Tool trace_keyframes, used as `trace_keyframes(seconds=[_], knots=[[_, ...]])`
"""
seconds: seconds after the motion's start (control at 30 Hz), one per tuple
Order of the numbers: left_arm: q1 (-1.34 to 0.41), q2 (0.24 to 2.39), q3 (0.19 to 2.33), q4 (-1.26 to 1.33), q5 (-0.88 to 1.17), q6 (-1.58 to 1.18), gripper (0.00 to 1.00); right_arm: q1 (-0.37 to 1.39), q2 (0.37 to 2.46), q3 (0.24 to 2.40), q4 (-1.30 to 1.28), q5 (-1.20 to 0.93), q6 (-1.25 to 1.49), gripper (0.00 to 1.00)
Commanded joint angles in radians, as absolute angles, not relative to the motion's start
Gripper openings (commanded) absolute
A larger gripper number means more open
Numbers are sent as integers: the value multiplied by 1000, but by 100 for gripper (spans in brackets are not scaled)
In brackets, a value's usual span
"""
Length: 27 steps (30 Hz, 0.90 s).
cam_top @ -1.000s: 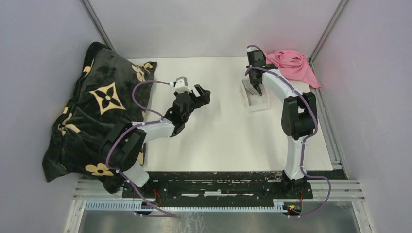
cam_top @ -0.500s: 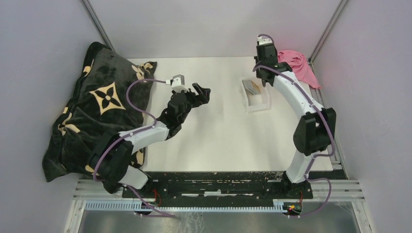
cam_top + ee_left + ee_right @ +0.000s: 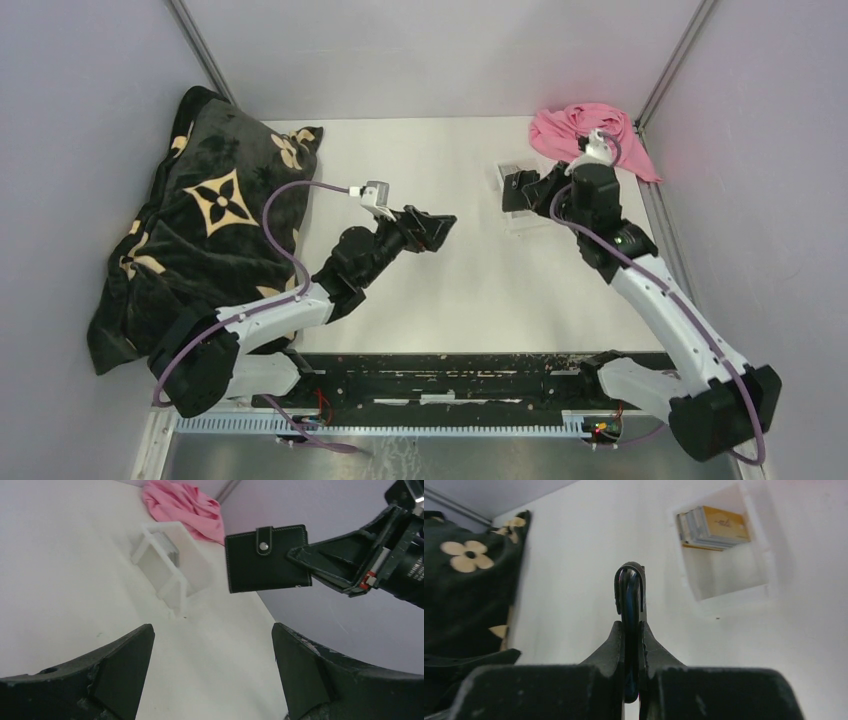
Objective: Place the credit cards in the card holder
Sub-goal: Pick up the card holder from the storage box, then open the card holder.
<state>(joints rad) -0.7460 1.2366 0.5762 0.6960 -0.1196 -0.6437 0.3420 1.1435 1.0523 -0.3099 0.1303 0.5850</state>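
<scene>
Two grippers now face off: right gripper (image 3: 631, 626), clamped on the closed wallet (image 3: 267, 558), has swung over from the tray (image 3: 734, 587); left gripper (image 3: 211, 635) waits (jaws spread wide). Cards (image 3: 716, 527) lie stacked there, none loaded.

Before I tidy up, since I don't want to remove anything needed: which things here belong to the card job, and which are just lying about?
Job: card holder, folded, held by the right gripper; credit cards, stacked in the clear tray; left gripper, open and empty.
Lying about: pink cloth; black flowered blanket.
</scene>
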Motion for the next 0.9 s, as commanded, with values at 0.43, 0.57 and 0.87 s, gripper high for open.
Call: trace_keyframes(seconds=[0.43, 0.57, 0.87], knots=[[-857, 1240, 504, 988, -19, -804, 93, 377, 816, 538, 424, -23, 1279, 1], [-857, 1270, 526, 1016, -16, -820, 93, 386, 831, 480, 552, -38, 1374, 1], [-857, 1354, 570, 1066, -24, -831, 93, 460, 906, 405, 749, -15, 1498, 1]])
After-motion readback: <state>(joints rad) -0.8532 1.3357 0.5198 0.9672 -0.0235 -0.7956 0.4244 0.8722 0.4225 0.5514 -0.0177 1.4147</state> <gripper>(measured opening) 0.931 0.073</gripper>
